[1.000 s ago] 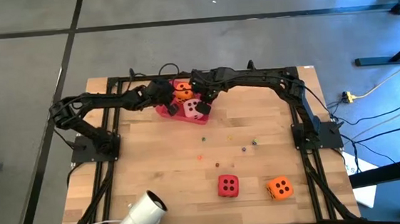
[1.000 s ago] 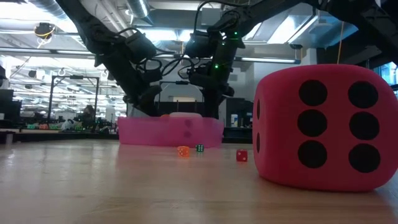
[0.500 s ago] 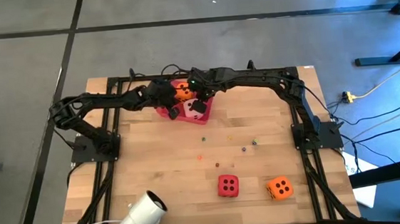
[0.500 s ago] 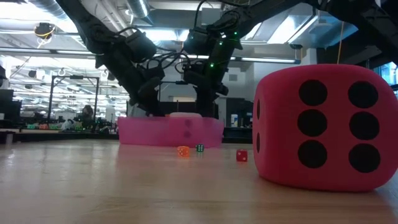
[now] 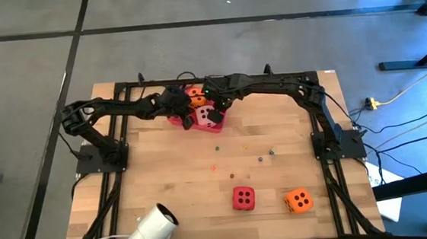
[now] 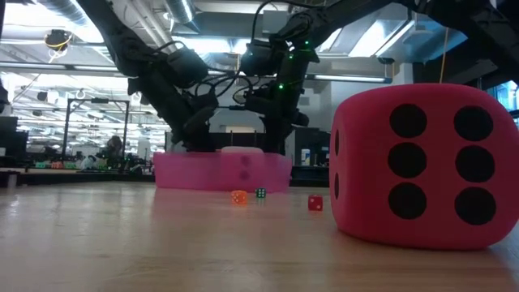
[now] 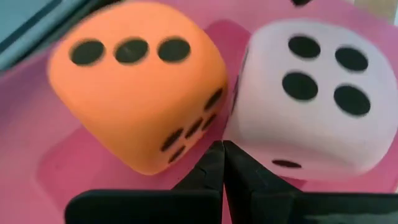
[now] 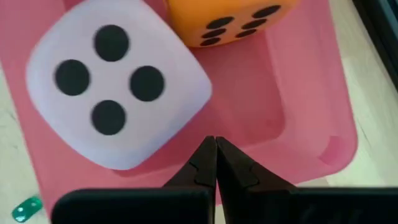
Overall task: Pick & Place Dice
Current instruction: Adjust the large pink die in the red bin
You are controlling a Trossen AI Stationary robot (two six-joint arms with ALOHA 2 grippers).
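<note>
Moved: left arm's elbow has swung slightly inward | near worktop (image 5: 164, 177) edge: soft red cube die (image 5: 243, 198), soft orange cube die (image 5: 299, 200) | far: flat pink tray (image 5: 175, 119) holds orange die (image 7: 137, 81), pale pink die (image 8: 118, 93) | left hand (image 7: 222, 163), right hand (image 8: 216, 155) clenched, empty, over tray

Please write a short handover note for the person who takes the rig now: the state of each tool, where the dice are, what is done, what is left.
Left tool: shut, empty, over the pink tray at the table's far side.
Right tool: shut, empty, over the same tray.
Done: one orange die and the pink die lie side by side in the tray.
Left: the red die and the second orange die sit on the table at the near edge, apart from each other.
</note>
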